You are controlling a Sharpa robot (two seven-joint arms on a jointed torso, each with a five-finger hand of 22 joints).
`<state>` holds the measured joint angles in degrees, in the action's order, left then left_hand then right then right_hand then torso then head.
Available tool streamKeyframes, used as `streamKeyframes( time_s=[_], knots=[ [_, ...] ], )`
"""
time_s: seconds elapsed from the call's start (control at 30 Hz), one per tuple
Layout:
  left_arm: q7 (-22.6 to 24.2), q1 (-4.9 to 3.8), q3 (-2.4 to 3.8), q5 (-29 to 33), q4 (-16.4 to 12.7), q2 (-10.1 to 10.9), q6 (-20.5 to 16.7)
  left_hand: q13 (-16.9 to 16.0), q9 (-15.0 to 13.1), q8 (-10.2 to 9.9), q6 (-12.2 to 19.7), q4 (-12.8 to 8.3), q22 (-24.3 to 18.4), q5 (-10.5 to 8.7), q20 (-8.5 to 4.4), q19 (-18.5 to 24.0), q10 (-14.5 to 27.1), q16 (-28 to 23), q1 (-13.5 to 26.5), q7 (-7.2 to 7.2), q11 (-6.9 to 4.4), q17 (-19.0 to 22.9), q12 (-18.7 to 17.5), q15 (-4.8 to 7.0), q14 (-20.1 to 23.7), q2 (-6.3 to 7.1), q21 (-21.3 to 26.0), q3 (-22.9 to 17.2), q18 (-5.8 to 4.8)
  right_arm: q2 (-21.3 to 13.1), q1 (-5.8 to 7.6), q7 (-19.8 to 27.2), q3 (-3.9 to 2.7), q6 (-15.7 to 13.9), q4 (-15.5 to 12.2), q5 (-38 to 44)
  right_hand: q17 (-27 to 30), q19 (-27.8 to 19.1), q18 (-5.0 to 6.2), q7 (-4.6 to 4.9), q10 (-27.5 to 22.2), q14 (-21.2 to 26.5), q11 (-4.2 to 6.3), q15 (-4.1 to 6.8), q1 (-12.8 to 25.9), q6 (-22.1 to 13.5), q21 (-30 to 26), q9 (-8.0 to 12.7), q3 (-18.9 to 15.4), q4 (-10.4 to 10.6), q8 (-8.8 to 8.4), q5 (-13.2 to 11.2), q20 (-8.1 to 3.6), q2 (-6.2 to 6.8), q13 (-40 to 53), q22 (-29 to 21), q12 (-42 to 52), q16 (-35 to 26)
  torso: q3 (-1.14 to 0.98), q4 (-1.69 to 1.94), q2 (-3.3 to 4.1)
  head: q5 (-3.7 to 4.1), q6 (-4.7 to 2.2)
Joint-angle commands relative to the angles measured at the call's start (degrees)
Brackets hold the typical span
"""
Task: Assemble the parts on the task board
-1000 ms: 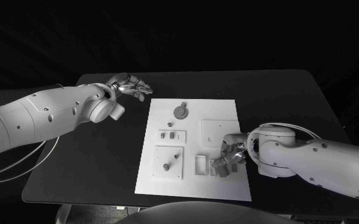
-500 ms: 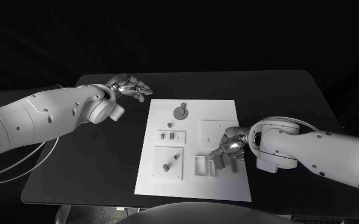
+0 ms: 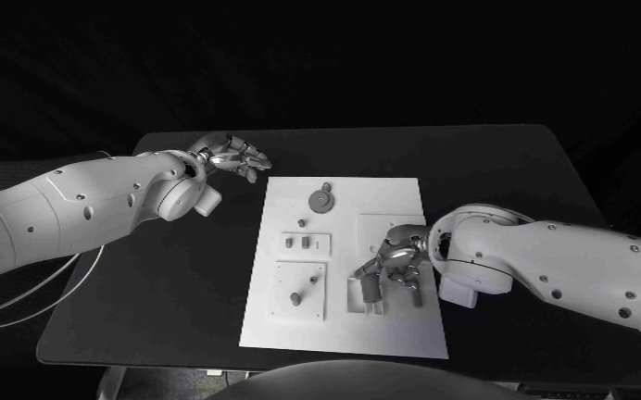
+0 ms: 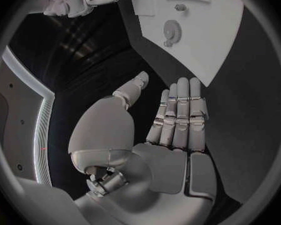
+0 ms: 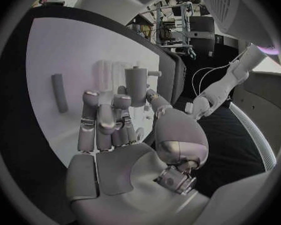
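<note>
Right hand [image 3: 396, 261]: pinches a grey cylinder part [image 5: 135, 86] over the task board's [image 3: 387, 194] near right.
Left hand [image 3: 234, 155]: empty, fingers apart, far left of board.

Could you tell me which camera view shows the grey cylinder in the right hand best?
The right wrist view: the cylinder stands clear above the right hand. The head view shows it mostly in plain sight below the fingers.
</note>
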<state>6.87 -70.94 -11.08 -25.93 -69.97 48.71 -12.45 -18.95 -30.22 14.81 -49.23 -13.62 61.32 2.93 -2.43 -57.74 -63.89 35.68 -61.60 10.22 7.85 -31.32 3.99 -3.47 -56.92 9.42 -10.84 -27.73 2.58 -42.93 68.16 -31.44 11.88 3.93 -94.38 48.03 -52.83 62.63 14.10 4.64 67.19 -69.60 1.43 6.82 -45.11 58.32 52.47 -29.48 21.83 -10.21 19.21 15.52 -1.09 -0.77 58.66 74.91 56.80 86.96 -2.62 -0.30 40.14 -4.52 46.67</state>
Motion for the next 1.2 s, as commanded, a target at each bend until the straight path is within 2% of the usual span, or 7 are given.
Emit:
streamKeyframes(
  time_s=[0.03,0.27,0.43,0.6,0.87,1.2],
  knots=[
    [0.09,-0.06,0.03,-0.32,-0.18,-0.07,0.85,0.05,0.09,0.30,0.03,0.38,0.09,-0.02,0.12,-0.37,0.18,-0.28,0.19,0.07,0.17,-0.07,0.05,0.12,-0.36,0.01,0.22,-0.09,0.84,0.64,0.10,-1.01,0.10,0.94,0.38,-3.31,0.10,0.22,0.90,0.38,0.07,-0.39,-0.09,0.10,0.54,0.39,-0.18,0.00,5.00,-4.89,-0.40,0.29,0.00,0.11,-0.06,0.98,-0.14,-0.25,-0.05,0.01,-0.01,-0.02,0.15],
    [0.08,-0.06,0.03,-0.33,-0.15,-0.17,0.91,0.07,0.10,0.30,0.02,0.40,0.10,-0.02,0.13,-0.35,0.19,-0.34,0.18,0.07,0.18,-0.12,0.04,0.11,-0.35,0.03,0.24,-0.10,0.84,2.11,0.10,-1.10,0.54,1.51,1.17,-2.73,0.17,0.16,0.90,0.43,-0.02,-0.27,-0.13,0.08,0.80,0.29,-0.19,-0.01,5.25,-5.00,-0.48,0.30,0.02,0.21,-0.05,1.00,-0.16,-0.29,-0.06,0.01,0.02,-0.02,0.37],
    [0.02,-0.06,0.03,-0.33,-0.12,-0.10,0.86,0.08,0.10,0.31,0.02,0.42,0.11,-0.02,0.13,-0.35,0.20,-0.38,0.19,0.07,0.18,-0.15,0.04,0.11,-0.34,0.03,0.25,-0.11,0.83,2.39,0.10,-1.13,1.71,1.82,1.19,-1.75,0.39,0.09,0.90,0.47,-0.12,-0.04,-0.17,0.04,1.09,0.19,-0.21,-0.02,5.42,-5.03,-0.55,0.29,0.05,0.31,-0.03,1.00,-0.18,-0.35,-0.08,0.01,0.01,-0.09,0.63],
    [-0.01,-0.06,0.03,-0.33,-0.16,-0.14,0.93,0.09,0.11,0.31,0.02,0.43,0.12,-0.02,0.14,-0.34,0.19,-0.40,0.20,0.07,0.18,-0.18,0.05,0.11,-0.34,0.04,0.26,-0.11,0.83,2.89,0.10,-1.31,2.23,2.12,1.85,-1.18,0.39,0.02,0.90,0.50,-0.19,0.04,-0.20,0.02,1.21,0.13,-0.23,-0.04,5.59,-5.09,-0.59,0.30,0.07,0.36,-0.02,1.01,-0.18,-0.37,-0.06,-0.04,0.02,-0.18,0.73],
    [-0.04,-0.06,0.02,-0.34,-0.11,-0.13,0.92,0.10,0.12,0.31,0.02,0.45,0.13,-0.02,0.14,-0.34,0.20,-0.45,0.19,0.07,0.18,-0.23,0.05,0.10,-0.35,0.05,0.28,-0.12,0.83,3.50,0.09,-1.32,2.30,1.22,2.51,-0.52,0.57,-0.06,0.90,0.55,-0.31,0.26,-0.26,-0.03,1.49,0.04,-0.24,-0.06,5.77,-5.09,-0.65,0.28,0.11,0.44,0.01,1.02,-0.19,-0.43,-0.10,-0.01,0.03,-0.29,0.96],
    [-0.09,-0.06,0.02,-0.34,-0.10,-0.12,0.94,0.12,0.13,0.31,0.02,0.50,0.14,-0.02,0.15,-0.34,0.20,-0.50,0.21,0.07,0.19,-0.29,0.05,0.10,-0.35,0.03,0.30,-0.13,0.83,4.17,0.08,-1.00,2.30,0.21,2.79,-0.18,0.68,-0.10,0.90,0.64,-0.46,0.49,-0.34,-0.09,2.42,-0.15,-0.24,-0.14,6.12,-4.72,-0.79,0.26,0.19,1.29,0.07,1.00,-0.13,-0.50,-0.11,0.00,0.01,-0.43,1.02]
  ],
)
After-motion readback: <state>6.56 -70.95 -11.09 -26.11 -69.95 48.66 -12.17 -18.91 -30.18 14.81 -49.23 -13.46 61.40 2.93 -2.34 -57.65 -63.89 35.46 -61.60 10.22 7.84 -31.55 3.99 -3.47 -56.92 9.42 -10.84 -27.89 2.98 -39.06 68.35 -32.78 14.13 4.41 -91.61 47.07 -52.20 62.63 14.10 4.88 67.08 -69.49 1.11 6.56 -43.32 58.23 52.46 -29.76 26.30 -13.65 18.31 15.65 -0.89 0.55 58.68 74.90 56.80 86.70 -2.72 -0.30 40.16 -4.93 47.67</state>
